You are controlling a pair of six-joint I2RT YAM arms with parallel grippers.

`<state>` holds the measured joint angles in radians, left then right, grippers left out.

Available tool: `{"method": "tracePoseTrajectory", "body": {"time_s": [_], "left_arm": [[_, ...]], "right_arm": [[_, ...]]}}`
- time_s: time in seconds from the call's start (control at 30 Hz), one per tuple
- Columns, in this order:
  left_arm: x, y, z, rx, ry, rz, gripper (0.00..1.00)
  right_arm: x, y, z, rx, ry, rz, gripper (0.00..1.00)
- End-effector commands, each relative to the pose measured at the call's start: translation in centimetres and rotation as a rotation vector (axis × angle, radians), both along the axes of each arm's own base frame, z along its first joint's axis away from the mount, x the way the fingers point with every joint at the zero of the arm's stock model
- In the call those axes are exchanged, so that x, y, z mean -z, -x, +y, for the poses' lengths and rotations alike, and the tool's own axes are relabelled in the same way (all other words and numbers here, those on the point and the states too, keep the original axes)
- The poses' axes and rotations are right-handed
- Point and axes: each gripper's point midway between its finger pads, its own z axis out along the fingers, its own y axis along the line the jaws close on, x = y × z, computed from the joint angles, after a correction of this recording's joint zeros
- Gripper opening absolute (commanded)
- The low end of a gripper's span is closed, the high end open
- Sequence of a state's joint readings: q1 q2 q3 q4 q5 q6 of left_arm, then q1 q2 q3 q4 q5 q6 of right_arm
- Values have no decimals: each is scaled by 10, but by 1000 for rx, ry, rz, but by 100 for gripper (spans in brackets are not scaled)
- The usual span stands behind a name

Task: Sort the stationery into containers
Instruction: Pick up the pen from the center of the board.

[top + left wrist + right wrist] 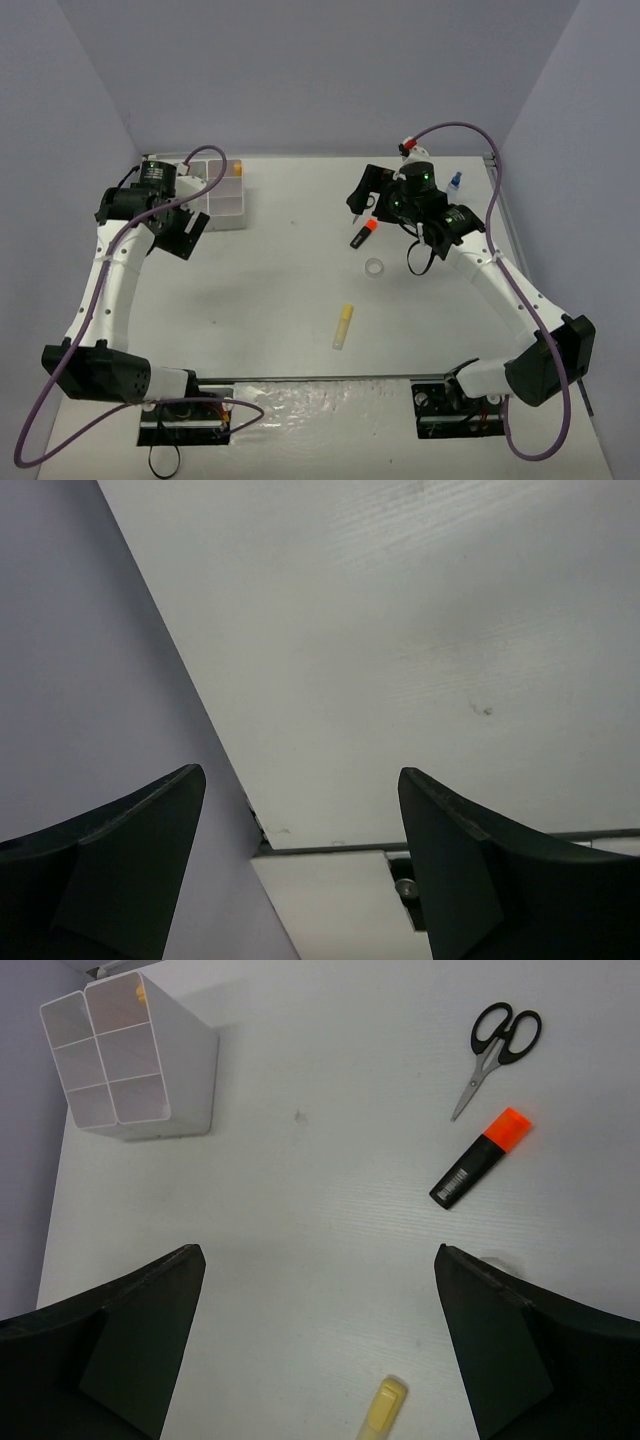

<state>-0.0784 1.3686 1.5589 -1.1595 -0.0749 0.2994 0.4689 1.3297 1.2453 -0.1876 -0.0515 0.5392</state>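
Note:
The white organizer tray [225, 200] stands at the far left, with a small yellow-orange item [237, 170] in a back compartment; it also shows in the right wrist view [130, 1060]. My left gripper [183, 235] is open and empty, just in front of the tray's left part; its view [300, 870] shows only bare table and wall. My right gripper [362, 192] is open and empty, high over the scissors [495, 1050]. The orange-black marker [363, 235] [480, 1158], the clear tape ring [375, 267] and the yellow stick [343, 326] [383, 1410] lie on the table. The blue-capped bottle [455, 181] stands far right.
Purple walls close in the table on the left, back and right. The table's left edge [230, 780] runs right below my left gripper. Both arm bases sit at the near edge.

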Motion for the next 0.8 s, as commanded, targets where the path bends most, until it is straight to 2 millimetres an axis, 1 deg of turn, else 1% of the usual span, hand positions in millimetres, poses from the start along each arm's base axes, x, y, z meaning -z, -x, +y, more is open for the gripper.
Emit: {"method": "tracePoseTrajectory", "body": {"time_s": [0.0, 0.03, 0.1, 0.17, 0.2, 0.3, 0.37, 0.4, 0.47, 0.5, 0.53, 0.57, 0.67, 0.77], "left_arm": [[-21, 30, 5, -39, 12, -25, 77], [-25, 32, 9, -35, -7, -24, 78], [-38, 29, 20, -41, -72, -40, 78], [-48, 30, 26, -43, -106, -39, 79], [-59, 27, 27, -47, -112, -63, 79], [-69, 32, 27, -49, -109, -79, 79], [-70, 39, 27, -47, -105, -93, 79], [-65, 42, 26, -39, -102, -90, 79], [-47, 49, 23, -15, -91, -59, 79], [-49, 49, 21, -8, -78, -76, 79], [-41, 50, 20, 4, -75, -62, 79], [-38, 50, 19, 9, -74, -57, 79], [-37, 44, 16, 8, -56, -71, 79], [-39, 35, 7, 13, -4, -104, 79]], "right_arm": [[-45, -16, 12, -34, -101, -82, 97], [-47, -20, 11, -31, -107, -83, 97], [-51, -26, 12, -33, -120, -83, 97], [-51, -34, 11, -28, -125, -78, 97], [-57, -37, 11, -32, -129, -88, 97], [-54, -49, 8, -23, -121, -83, 97], [-42, -55, 7, -15, -107, -61, 97], [-34, -55, 7, -14, -104, -42, 97], [-15, -54, 9, -13, -103, 5, 97], [-9, -52, 10, -16, -106, 22, 97], [-4, -50, 11, -27, -105, 35, 97], [0, -48, 12, -34, -102, 42, 96], [4, -49, 8, -28, -75, 36, 96], [4, -51, 6, -24, -66, 31, 96]]}}
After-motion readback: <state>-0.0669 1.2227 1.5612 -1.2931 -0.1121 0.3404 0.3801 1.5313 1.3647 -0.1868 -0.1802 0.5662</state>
